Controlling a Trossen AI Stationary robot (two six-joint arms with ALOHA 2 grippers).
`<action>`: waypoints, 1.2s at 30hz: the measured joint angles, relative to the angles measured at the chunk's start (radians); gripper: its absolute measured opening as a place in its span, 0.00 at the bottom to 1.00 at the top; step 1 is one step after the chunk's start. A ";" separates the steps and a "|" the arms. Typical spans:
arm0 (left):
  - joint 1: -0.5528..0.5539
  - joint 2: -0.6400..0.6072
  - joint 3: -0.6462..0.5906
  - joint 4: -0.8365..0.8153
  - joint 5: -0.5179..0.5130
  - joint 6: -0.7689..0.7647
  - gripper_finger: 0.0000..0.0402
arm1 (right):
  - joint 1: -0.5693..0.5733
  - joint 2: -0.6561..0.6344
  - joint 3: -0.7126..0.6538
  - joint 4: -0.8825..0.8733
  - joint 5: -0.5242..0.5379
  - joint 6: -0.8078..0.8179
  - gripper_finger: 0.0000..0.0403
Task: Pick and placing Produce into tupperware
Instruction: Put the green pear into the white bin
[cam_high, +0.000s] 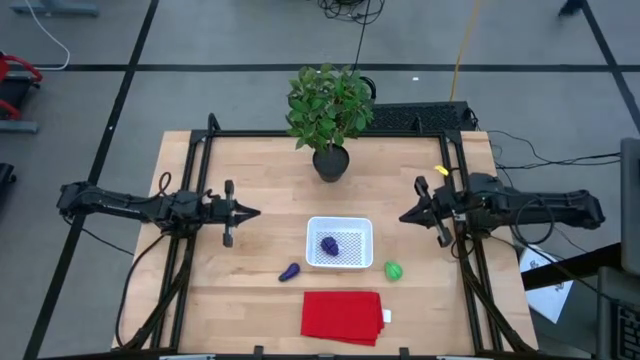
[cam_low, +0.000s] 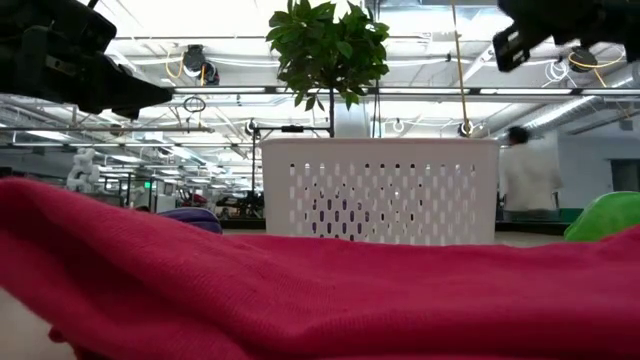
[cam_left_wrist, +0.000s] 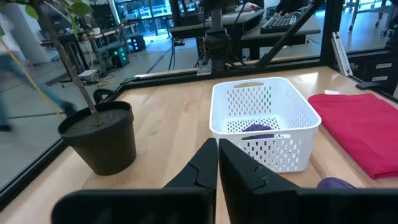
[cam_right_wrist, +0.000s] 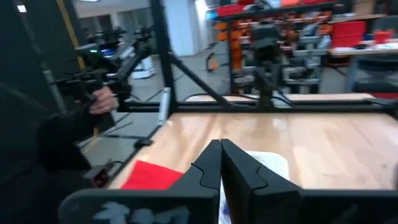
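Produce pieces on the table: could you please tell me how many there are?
3. A round purple piece lies inside the white tupperware; an elongated purple piece lies on the table beside its left corner; a green piece lies to its right.

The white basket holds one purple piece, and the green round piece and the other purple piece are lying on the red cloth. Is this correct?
Not quite. The white basket does hold one purple piece, but the high view shows the green round piece and the elongated purple piece lying on the bare wooden table, beside the basket, not on the red cloth.
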 joint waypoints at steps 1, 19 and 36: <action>0.000 0.000 0.000 0.000 0.000 0.000 0.06 | 0.010 0.016 0.018 -0.002 -0.002 0.000 0.00; 0.000 0.000 0.000 0.000 -0.007 0.001 0.05 | 0.143 0.216 0.318 -0.225 0.062 0.024 0.00; 0.000 0.000 0.000 0.000 -0.008 0.001 0.02 | 0.203 0.354 0.538 -0.409 0.139 0.016 0.00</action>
